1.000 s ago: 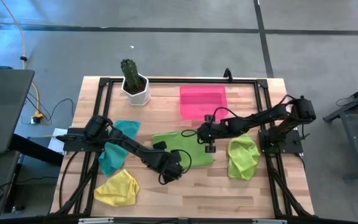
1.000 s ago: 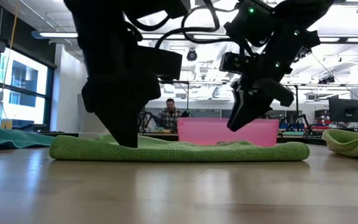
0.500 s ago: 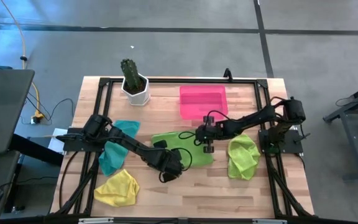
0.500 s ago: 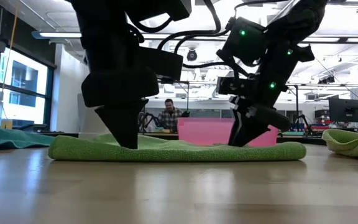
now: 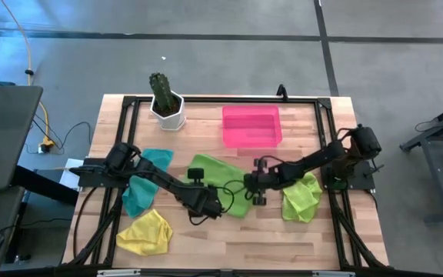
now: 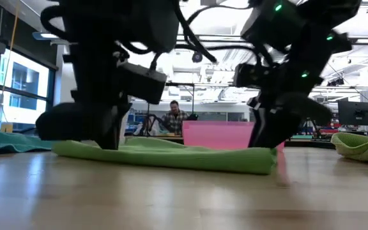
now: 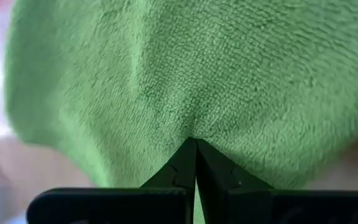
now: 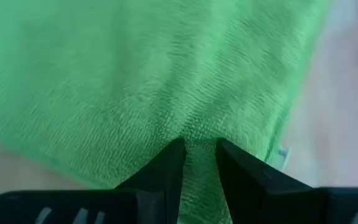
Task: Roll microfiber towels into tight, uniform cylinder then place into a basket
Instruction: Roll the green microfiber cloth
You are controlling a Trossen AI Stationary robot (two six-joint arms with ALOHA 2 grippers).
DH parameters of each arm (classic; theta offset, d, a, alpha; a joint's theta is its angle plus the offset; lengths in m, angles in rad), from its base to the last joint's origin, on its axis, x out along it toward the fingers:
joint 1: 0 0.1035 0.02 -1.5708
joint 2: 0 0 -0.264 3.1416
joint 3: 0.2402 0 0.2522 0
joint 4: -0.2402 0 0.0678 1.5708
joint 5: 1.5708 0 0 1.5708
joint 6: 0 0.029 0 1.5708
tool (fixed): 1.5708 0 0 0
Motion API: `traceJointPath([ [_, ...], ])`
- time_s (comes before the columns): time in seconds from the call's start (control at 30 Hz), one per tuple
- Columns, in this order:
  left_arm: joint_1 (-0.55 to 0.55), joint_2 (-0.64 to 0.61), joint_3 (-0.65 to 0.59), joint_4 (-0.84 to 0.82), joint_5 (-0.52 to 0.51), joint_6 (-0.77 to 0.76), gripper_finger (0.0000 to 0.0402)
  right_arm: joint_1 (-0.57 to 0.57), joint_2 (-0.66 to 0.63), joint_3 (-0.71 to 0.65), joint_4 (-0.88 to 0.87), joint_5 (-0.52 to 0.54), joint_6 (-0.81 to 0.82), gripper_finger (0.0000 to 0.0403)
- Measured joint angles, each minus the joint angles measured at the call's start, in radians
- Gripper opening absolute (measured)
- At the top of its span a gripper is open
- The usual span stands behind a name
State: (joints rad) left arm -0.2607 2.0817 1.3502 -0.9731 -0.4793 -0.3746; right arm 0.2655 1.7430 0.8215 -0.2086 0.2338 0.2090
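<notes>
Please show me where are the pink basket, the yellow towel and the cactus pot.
pink basket [image 5: 251, 128], high view, on its floor.
yellow towel [image 5: 145, 233], high view, on its middle.
cactus pot [image 5: 168, 114], high view, on its white wall.

Hidden, cropped and blurred parts

In the low view both arms run off the top edge; the left gripper [image 6: 98, 124] is a dark blur hiding part of the green towel [image 6: 171, 155], and the basket [image 6: 216, 135] sits half behind the right gripper [image 6: 270, 134]. From above, the arms cover the towel's near edge [image 5: 233, 201]. Both wrist views crop the towel at the top edge, and the pinched fabric disappears between the fingers [image 7: 185, 168].
</notes>
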Motion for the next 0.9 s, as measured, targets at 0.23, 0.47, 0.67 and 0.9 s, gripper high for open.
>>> traceJointPath([
  [0.23,0.052,0.001,0.0,0.001,-0.072,0.123,0.0,0.142,0.006,-0.004,0.111,-0.025,0.089,0.0096],
  [0.47,0.081,-0.001,0.005,0.001,-0.131,0.145,0.0,0.219,0.007,0.041,0.075,-0.012,0.044,0.0096],
  [0.67,0.031,-0.003,0.068,0.006,-0.006,0.098,0.0,0.221,0.006,0.162,-0.214,0.049,-0.004,0.0096],
  [0.9,-0.043,-0.004,0.121,0.101,0.127,-0.056,0.0,0.199,0.004,0.23,-0.318,0.135,-0.152,0.0096],
])
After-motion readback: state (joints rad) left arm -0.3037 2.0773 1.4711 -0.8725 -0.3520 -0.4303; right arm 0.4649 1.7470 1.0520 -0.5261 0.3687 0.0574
